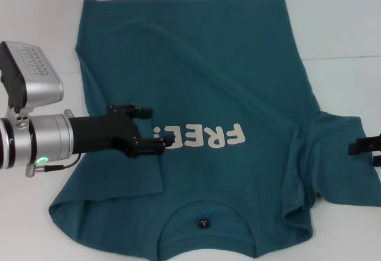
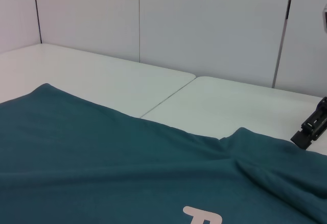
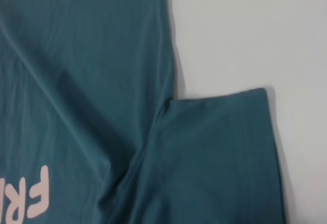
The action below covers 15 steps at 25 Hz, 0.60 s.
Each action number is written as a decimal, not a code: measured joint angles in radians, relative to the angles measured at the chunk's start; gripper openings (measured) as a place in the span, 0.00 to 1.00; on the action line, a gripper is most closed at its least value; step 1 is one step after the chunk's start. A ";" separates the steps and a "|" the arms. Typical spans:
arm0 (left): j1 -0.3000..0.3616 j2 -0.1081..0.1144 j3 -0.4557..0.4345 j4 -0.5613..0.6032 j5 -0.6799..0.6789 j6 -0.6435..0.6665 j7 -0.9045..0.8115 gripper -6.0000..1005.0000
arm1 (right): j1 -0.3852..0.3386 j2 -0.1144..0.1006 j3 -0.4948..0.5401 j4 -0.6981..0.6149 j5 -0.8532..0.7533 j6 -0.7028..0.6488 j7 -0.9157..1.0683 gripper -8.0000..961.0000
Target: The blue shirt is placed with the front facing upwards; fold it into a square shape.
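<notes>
**A:** Where is the shirt [image 1: 196, 94] now?

**B:** Flat on the bench [image 1: 339, 23], face up, collar at the near edge, hem toward the far edge. The "FREE" lettering [image 1: 199, 137] reads upside down to me. The left sleeve looks tucked in over the body already; the right sleeve [image 1: 342, 154] lies spread out toward the bench's right edge.

**A:** And the grippers?

**B:** My left gripper [image 1: 146, 130] hovers over the chest, just beside the lettering, jaws apart and holding nothing. My right gripper [image 1: 364, 145] sits at the right edge of the head view, beside the sleeve's outer end. Its fingers are parted; the wrist camera only shows cloth and bare bench below it.

**A:** So what step are we in?

**B:** I judge the right sleeve fold comes next. To do it well I'd pinch the sleeve at its hem, lift just enough to clear the cloth, and carry it straight across so the crease runs in line with the side seam.

**A:** Anything to watch?

**B:** There's bunching where that sleeve meets the body [image 3: 158, 127]. If I drag rather than lift, that ridge could get folded in and the square come out lopsided.
</notes>
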 joint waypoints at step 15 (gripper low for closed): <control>0.007 0.001 -0.006 0.000 0.000 0.000 0.001 0.84 | -0.026 -0.011 0.023 0.011 0.133 0.002 -0.024 0.86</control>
